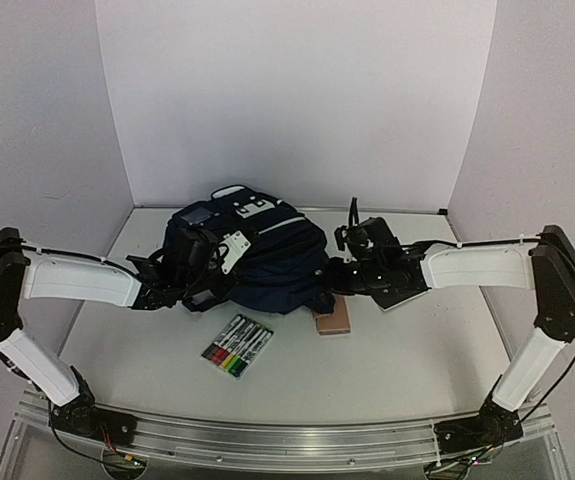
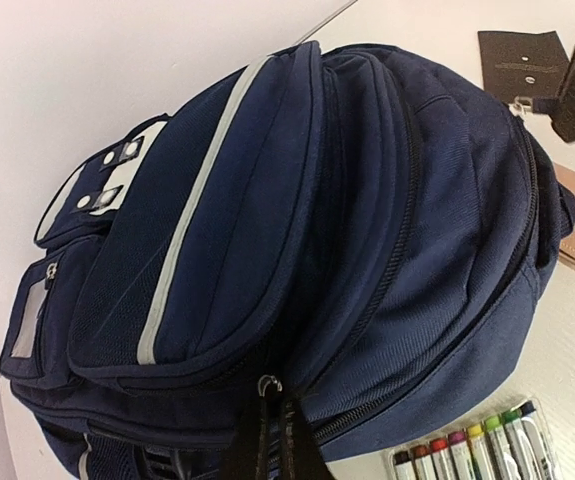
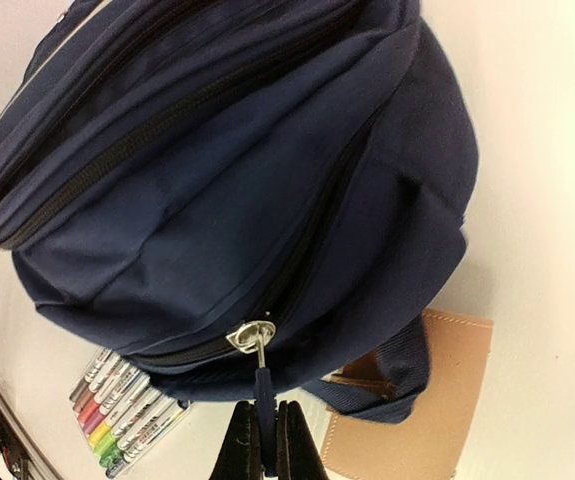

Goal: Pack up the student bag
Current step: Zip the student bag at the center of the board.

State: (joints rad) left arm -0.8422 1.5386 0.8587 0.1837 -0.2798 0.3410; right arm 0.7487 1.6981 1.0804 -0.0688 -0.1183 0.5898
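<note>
Pinched right gripper [image 3: 263, 440] shut on the main zip pull [image 3: 259, 362]; clamped left gripper [image 2: 267, 450] on the front zip pull [image 2: 266, 388]. Found student bag [image 1: 257, 255] lying on the table [image 1: 387, 360] between both. Called, likely, for steady pulls along each zip track.

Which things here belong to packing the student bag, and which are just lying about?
In hand: student bag; its zip pull, pinched by the right tool.
Lying loose, probably for packing: marker pack; tan notebook; black booklet.
</note>
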